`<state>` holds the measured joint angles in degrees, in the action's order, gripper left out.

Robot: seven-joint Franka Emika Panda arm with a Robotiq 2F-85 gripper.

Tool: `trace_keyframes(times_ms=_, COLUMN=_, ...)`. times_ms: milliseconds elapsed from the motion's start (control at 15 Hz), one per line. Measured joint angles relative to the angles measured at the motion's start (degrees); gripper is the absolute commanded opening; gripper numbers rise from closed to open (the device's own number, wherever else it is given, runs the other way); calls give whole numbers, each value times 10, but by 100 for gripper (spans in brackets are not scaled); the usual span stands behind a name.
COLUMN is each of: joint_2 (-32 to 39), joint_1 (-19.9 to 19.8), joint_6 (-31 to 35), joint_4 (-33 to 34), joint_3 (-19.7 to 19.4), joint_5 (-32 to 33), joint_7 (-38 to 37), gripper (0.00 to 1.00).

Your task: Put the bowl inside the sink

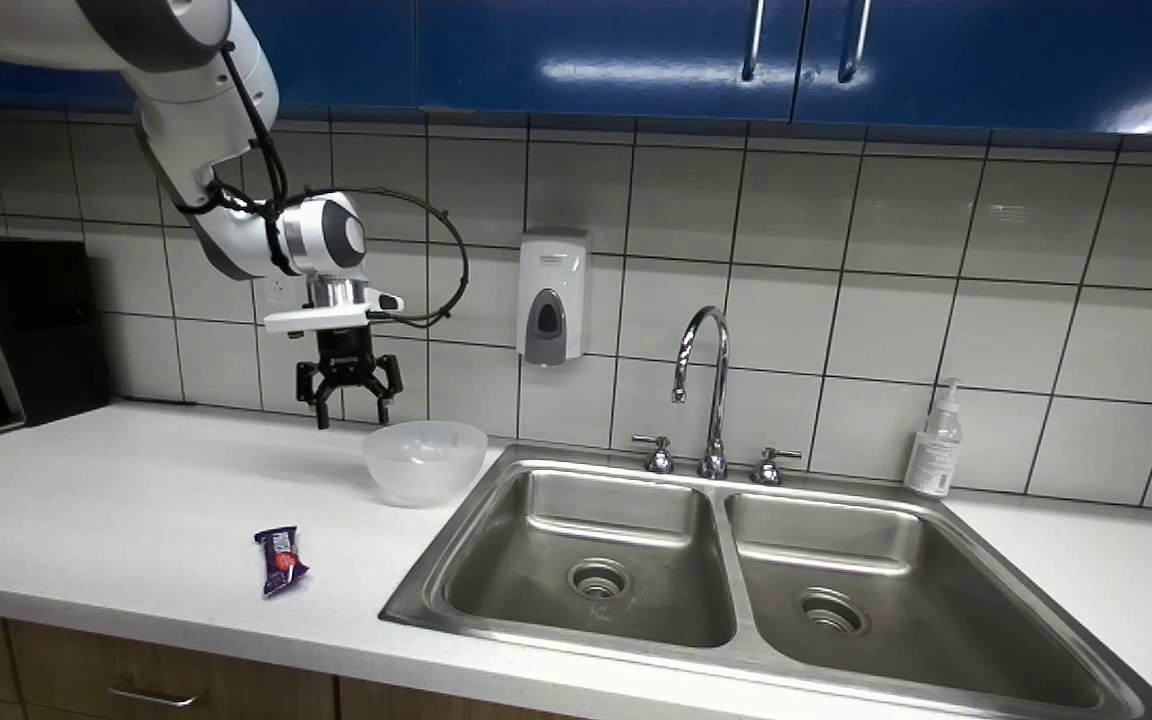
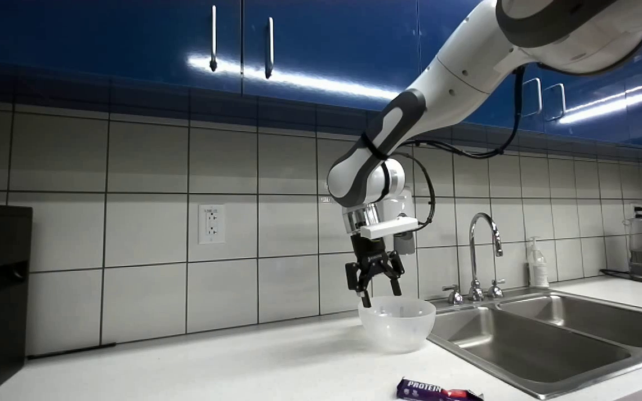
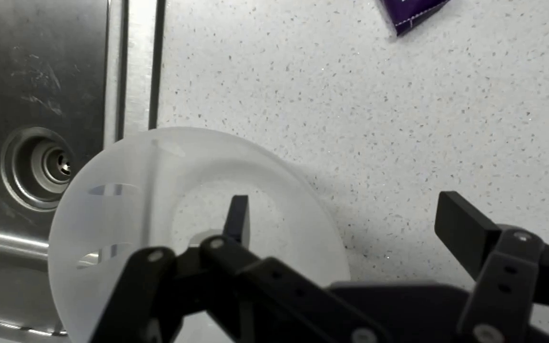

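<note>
The bowl, a round translucent whitish plastic bowl (image 1: 424,468), stands upright on the white counter just beside the sink's side edge. It also shows in an exterior view (image 2: 398,329) and in the wrist view (image 3: 193,186). The steel double-basin sink (image 1: 739,590) lies beside it, and its rim shows in the wrist view (image 3: 136,62). My gripper (image 1: 353,413) is open and empty, pointing down, slightly above rim height. In the wrist view my gripper (image 3: 346,214) has one finger over the bowl's inside and the other over the counter, with the bowl's edge between them.
A purple wrapped bar (image 1: 281,560) lies on the counter near the front. A chrome faucet (image 1: 716,390) with two handles stands behind the sink. A wall soap dispenser (image 1: 551,298) hangs behind the bowl. A black coffee maker (image 1: 31,330) and a pump bottle (image 1: 936,445) stand further off.
</note>
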<state>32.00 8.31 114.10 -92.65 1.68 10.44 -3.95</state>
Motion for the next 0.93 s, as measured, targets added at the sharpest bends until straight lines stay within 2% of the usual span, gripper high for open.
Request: trace_keyframes(times_ms=933, joint_2=56, joint_1=0, joint_6=39, joint_4=6, joint_3=-6, joint_5=0, joint_7=0, gripper=100)
